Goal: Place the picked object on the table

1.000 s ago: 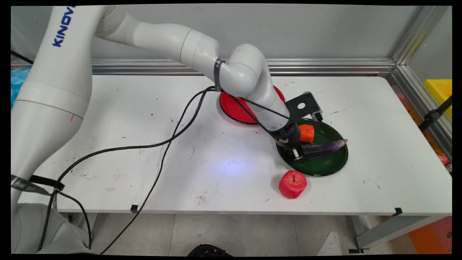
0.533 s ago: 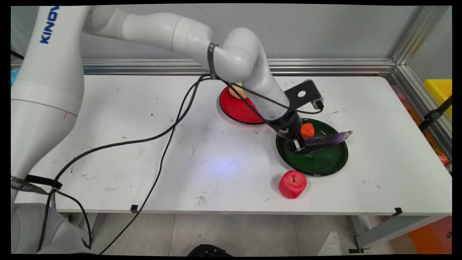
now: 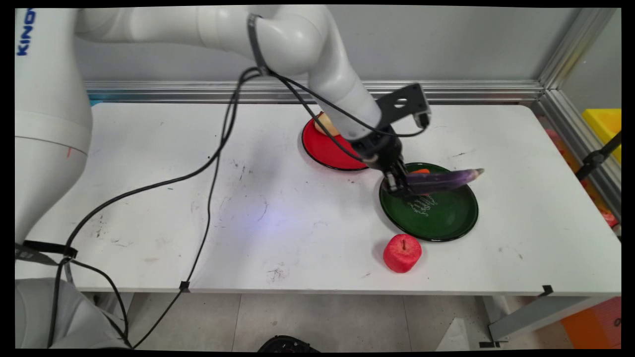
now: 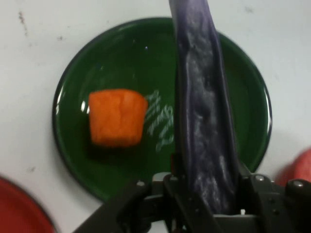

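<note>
the claw point(image 3: 403, 184) is clamped on one end of the purple eggplant point(image 3: 441, 179), which hangs level above the green plate point(image 3: 449, 223). an orange block point(image 4: 117, 117) lies on that plate under it. held by one end, the eggplant could sag; lifting slowly seems wise. faint pale script marks the plate, unreadable. a red apple point(image 3: 402, 253) sits just beside the plate.

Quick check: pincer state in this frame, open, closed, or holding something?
Pincer: closed on the purple eggplant, held above the green plate.
</note>
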{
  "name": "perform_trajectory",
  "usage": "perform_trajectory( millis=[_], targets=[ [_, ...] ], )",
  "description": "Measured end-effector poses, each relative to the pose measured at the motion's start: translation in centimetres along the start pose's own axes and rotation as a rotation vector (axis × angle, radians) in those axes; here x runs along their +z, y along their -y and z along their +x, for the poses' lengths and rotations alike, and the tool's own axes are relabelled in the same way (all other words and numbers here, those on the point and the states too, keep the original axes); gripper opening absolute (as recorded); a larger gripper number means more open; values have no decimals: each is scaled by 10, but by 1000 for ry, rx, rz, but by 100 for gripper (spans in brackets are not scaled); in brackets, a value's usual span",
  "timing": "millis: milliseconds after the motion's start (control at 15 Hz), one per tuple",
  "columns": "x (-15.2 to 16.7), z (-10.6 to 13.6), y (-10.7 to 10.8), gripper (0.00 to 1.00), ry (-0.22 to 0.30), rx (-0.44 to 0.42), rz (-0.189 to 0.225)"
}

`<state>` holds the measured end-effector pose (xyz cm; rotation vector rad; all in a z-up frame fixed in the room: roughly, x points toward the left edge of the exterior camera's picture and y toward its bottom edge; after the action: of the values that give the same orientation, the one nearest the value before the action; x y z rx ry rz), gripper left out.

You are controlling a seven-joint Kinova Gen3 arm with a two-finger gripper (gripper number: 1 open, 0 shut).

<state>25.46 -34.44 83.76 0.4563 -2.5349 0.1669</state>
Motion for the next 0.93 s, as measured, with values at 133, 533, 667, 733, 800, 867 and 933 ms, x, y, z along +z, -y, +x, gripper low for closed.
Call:
perform_trajectory(
  millis=[133,533,667,733,800,867,933],
  targets=[
    [-18,-15,4,0,20,21,2],
    [-59,-85,14,0,104,55,8],
    [-65,-104,15,0,126,55,8],
    [-68,-115,16,0,141,51,6],
    [-70,-123,16,0,149,48,6],
    [-72,-133,16,0,161,44,5],
    [-73,-138,17,0,169,44,5]
  ],
)
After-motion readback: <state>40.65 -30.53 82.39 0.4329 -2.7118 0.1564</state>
